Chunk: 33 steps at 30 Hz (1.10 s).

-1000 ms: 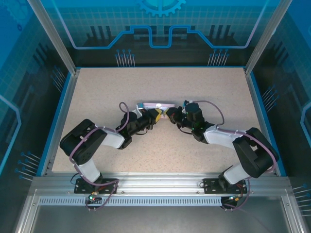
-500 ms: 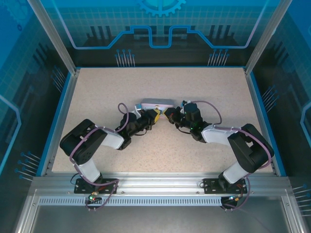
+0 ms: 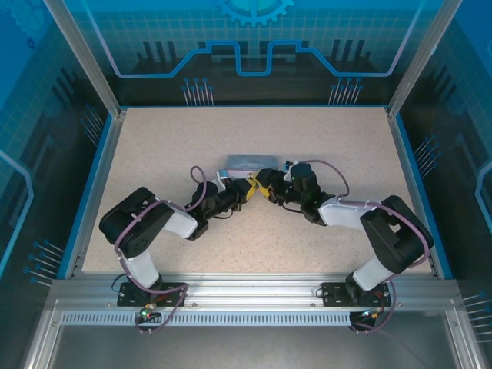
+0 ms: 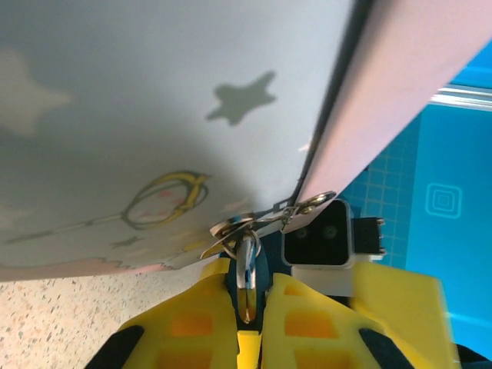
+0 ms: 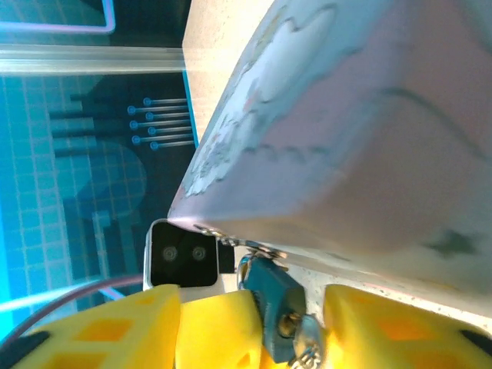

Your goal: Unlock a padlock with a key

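— What is shown of the padlock?

— A tiny padlock (image 5: 273, 304) with a dark bluish-teal body is seen hanging tilted under the edge of a pale lavender tin (image 5: 346, 154). Its small silvery shackle (image 5: 247, 266) is threaded through the tin's metal hasp (image 5: 231, 234). The padlock is pinched between the yellow fingers of the left gripper (image 4: 247, 284).

— And the key?

— A small silvery piece, taken to be the key (image 5: 309, 344), is seen at the brass keyhole in the body's lower end. Its blade is hidden. Whether the shackle is latched cannot be told.
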Each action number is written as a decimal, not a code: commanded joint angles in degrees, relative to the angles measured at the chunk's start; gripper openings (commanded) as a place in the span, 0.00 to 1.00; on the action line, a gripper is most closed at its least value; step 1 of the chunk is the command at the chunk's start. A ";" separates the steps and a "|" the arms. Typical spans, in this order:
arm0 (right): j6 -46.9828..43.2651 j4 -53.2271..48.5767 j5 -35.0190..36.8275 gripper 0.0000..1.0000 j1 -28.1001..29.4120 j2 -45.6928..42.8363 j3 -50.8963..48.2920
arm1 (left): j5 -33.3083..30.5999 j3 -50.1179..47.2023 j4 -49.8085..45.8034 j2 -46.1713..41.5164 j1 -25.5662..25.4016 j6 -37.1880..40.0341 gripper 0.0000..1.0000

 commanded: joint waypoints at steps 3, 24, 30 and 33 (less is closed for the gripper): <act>-4.73 -6.63 -3.46 0.76 -1.52 -4.98 0.59 | 1.87 -0.22 6.62 1.04 0.13 -0.63 0.00; -65.18 -55.16 6.81 0.53 -0.04 -17.10 17.19 | 5.50 2.40 -0.22 -1.00 2.05 -1.21 0.00; -74.83 -51.66 11.71 0.49 4.41 -14.12 17.34 | 7.49 4.03 -7.90 -4.09 2.64 -0.60 0.00; -77.05 -51.69 12.97 0.45 5.66 -11.89 17.95 | 8.66 4.84 -11.29 -5.51 3.14 -0.42 0.00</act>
